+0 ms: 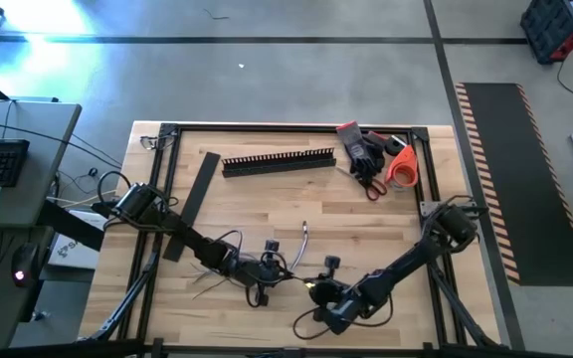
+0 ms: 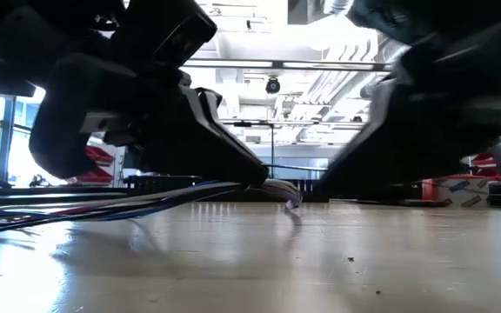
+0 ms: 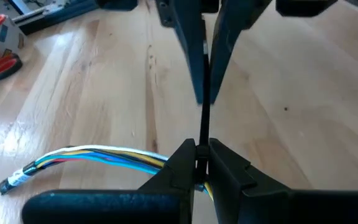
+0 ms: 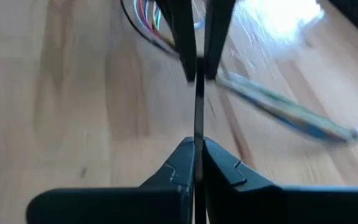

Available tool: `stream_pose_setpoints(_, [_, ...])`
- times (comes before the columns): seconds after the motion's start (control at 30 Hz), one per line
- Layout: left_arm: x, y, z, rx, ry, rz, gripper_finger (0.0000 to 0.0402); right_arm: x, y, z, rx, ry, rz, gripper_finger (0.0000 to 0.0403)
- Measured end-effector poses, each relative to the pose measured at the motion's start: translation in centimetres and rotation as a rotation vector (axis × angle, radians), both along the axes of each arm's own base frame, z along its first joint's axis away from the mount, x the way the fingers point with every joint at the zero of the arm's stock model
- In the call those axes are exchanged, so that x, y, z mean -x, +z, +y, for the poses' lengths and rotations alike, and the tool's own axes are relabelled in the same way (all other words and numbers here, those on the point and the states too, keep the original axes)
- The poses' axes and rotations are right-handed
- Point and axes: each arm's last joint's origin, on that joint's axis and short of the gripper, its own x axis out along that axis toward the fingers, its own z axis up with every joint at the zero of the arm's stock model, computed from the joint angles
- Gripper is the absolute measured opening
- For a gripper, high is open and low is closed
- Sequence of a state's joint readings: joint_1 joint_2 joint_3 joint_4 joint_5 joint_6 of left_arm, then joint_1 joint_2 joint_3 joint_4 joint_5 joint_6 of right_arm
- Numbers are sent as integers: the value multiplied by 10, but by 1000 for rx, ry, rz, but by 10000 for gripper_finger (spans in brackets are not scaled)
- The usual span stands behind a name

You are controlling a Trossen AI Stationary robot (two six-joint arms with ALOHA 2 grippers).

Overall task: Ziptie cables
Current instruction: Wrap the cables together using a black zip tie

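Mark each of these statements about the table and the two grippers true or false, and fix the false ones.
1. The left gripper and the right gripper are both shut on the same thin black strip. True.
2. The cables hang in the air clear of the table. False: the bundle lies on the wood.
3. The black slotted duct lies toward the far side of the table. True.
4. The scissors lie between the two grippers. False: they lie at the far right corner, beside the gloves.

Wooden table carries cables, slotted duct, scissors.
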State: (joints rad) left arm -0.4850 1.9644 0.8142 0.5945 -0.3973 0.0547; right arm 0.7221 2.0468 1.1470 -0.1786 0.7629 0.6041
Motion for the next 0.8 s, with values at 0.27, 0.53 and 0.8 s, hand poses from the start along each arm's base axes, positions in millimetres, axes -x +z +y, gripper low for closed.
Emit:
stream_pose_setpoints(0.27, [1, -1, 2, -3, 11, 8, 14, 16, 9, 3, 2, -29, 33, 1])
stream_pose_setpoints(0.53, [3, -5, 3, -7, 27, 36, 14, 1, 17, -1, 37, 46, 73, 82])
stream_pose_setpoints(0.8, [3, -4, 2, 1, 23, 30, 14, -27, 3, -12, 99, 50, -18, 168])
